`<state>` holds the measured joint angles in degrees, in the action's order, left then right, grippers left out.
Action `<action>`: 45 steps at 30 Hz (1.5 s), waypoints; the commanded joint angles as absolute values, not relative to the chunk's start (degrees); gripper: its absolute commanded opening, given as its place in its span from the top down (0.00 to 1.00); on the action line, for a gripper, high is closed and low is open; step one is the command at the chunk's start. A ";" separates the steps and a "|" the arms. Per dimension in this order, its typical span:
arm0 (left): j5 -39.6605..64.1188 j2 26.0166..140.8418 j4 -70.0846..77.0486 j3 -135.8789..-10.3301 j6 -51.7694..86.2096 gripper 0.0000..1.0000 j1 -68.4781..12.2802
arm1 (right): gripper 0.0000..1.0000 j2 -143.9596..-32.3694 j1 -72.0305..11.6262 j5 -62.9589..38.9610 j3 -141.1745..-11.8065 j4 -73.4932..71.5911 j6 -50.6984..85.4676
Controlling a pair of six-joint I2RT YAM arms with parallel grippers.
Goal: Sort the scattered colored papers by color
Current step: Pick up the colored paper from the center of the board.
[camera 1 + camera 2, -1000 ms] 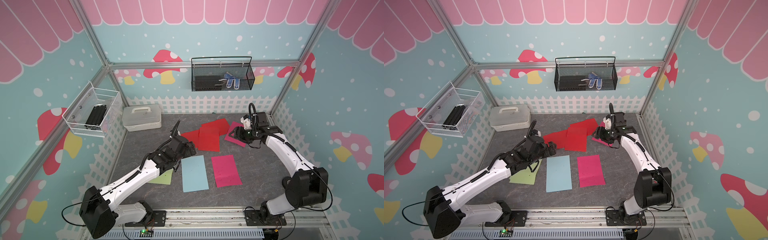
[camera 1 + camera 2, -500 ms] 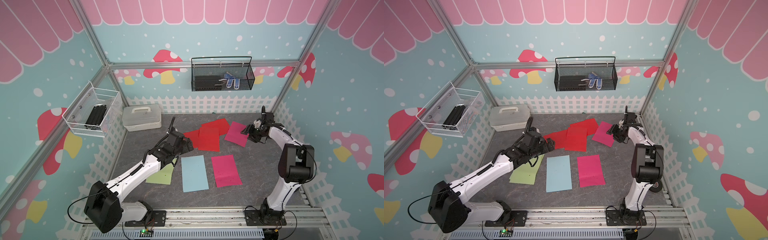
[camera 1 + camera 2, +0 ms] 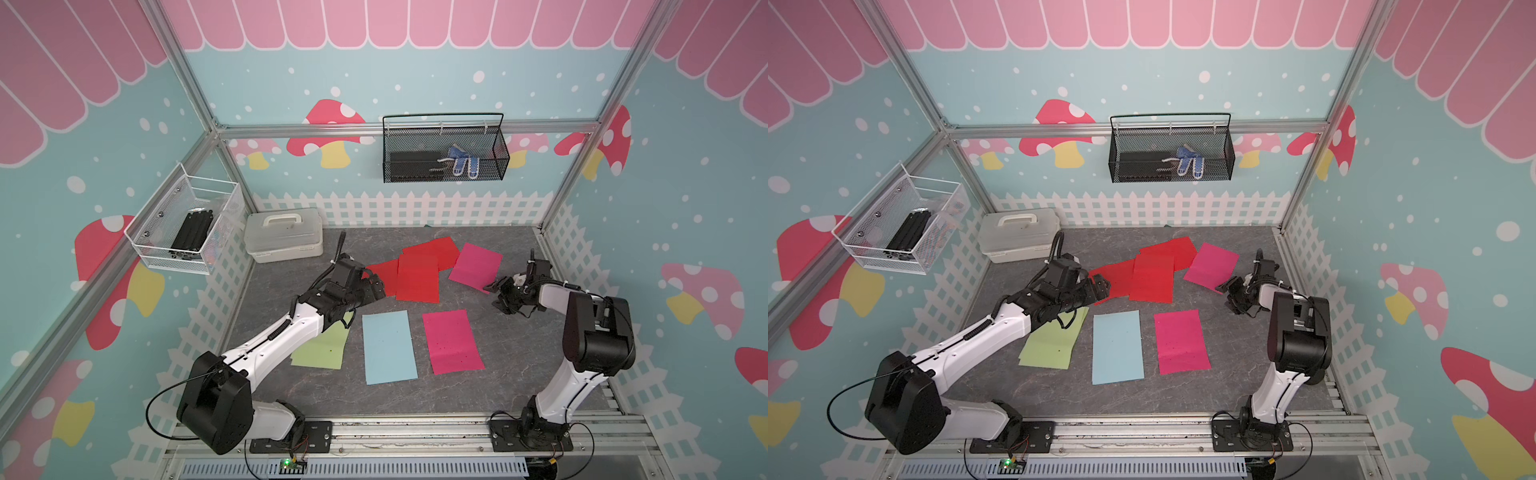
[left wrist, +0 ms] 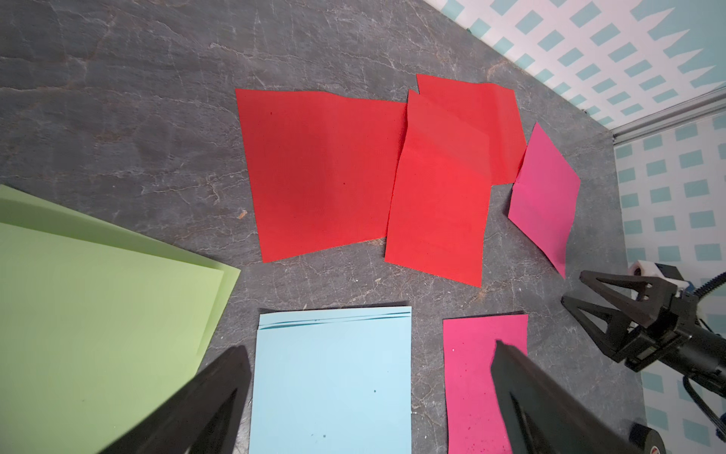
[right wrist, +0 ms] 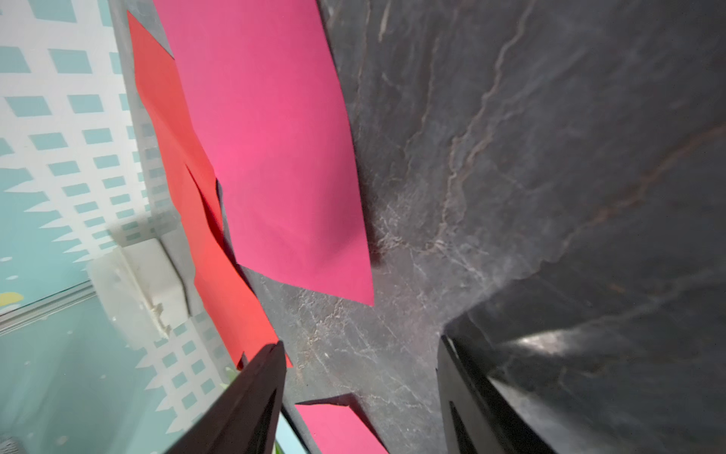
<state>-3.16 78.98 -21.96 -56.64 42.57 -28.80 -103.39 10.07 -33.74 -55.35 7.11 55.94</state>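
While red papers (image 4: 322, 169) overlap, the left gripper (image 4: 371, 349) gapes

Robot lab cell: aluminium frame (image 3: 274, 132), mushroom wall prints (image 3: 328, 122), left arm (image 3: 282, 336) and right arm (image 3: 557, 386) bolted to rail (image 3: 415, 430) at near edge of tabletop (image 3: 519, 332).

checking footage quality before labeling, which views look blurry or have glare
Right wrist view: soft overall, the white box smeared, a glare patch on the tabletop beside a right pincer finger. Left wrist view: red papers crisp, left pincer fingers out of focus. Both top views: sharp, evenly lit.
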 commanded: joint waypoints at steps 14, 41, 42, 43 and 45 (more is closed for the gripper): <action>-1.49 77.53 -21.10 -57.37 41.61 0.02 -27.68 | 0.36 -115.01 11.26 -38.84 -52.18 -12.32 68.92; 4.26 77.23 -13.29 -53.66 44.62 0.01 -26.89 | 0.93 -122.26 11.37 -39.99 -58.45 -13.76 67.47; 4.88 77.23 -12.44 -53.21 44.87 0.01 -26.72 | 0.95 -122.15 11.34 -40.03 -58.42 -13.58 67.42; 5.45 77.17 -11.62 -52.79 45.28 0.01 -26.59 | 0.97 -122.01 11.34 -40.19 -58.58 -13.14 65.72; 7.26 77.36 -9.63 -51.78 46.10 0.01 -26.08 | 1.00 -121.67 11.34 -40.24 -58.53 -12.74 65.29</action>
<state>4.12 78.17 -13.93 -53.15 44.42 -26.85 -119.31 11.31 -43.44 -59.35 -19.44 66.35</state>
